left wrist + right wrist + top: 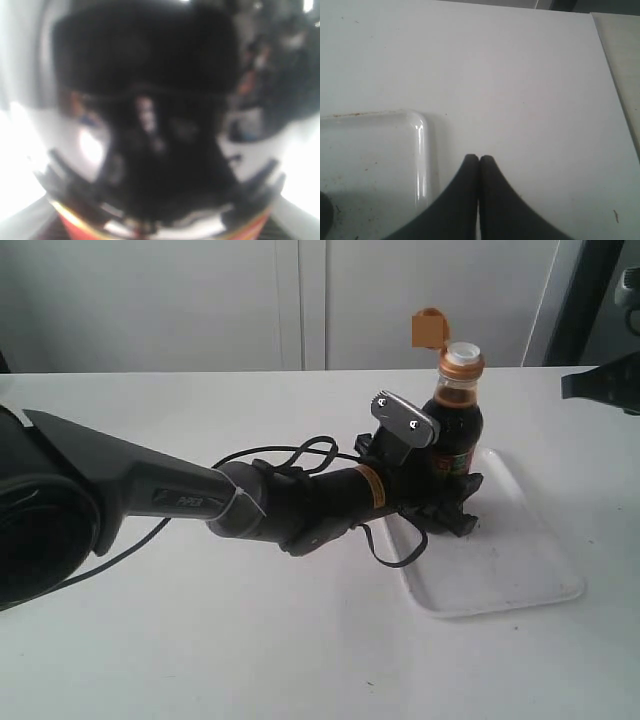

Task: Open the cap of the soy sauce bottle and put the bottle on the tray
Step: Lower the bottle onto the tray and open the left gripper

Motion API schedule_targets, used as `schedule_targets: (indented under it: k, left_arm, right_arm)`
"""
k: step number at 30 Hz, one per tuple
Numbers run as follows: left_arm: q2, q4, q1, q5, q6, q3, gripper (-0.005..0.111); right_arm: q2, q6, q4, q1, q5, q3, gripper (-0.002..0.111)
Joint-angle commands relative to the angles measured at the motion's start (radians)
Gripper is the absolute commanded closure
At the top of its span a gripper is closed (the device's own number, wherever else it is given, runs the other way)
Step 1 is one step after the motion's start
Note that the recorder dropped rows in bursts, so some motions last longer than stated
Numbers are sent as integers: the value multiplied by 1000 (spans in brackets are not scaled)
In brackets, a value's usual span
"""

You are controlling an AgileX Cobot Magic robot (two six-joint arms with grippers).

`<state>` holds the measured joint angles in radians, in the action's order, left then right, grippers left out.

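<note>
bright, even light; left wrist view badly blurred (bottle (145, 125) too close), glare at lower corners; exterior sharp.

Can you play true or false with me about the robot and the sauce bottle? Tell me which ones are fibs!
1. The cap on the soy sauce bottle is flipped open. True.
2. The bottle is lying on its side. False: it stands upright.
3. The bottle is over the white tray, with the left gripper around its lower part. True.
4. The right gripper is holding the cap. False: its fingertips are pressed together with nothing between them, above the table beside a tray corner.
5. The tray is full of other bottles. False: only this one bottle is there.
</note>
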<state>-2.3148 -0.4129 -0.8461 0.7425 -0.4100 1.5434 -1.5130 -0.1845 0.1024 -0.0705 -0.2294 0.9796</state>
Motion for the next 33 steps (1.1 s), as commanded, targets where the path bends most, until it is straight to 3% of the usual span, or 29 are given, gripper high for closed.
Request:
schedule_targets:
  k: [1,3,5,7,9,11,33]
  left_arm:
    - [21,-12,-5,49,1,18,105]
    - [21,-12,-5,49,25,18,96]
    - [21,-12,-5,49,27,18,74]
    - [21,-8,-5,49,27,18,39]
    - [21,-8,-5,43,27,18,17]
    - [21,-8,-3,41,27,18,6]
    - [80,8,-3,10,77,18,3]
  right_arm:
    - [-1,5,1,-10,17,-3,108]
    - [-1,5,1,-10,15,-3,108]
    - [-1,5,1,-10,15,-3,108]
    - [-1,5,1,-10,15,-3,108]
    - [-1,5,1,-10,15,-3,108]
    - [-1,5,1,-10,15,-3,108]
    - [-1,5,1,-10,17,-3,108]
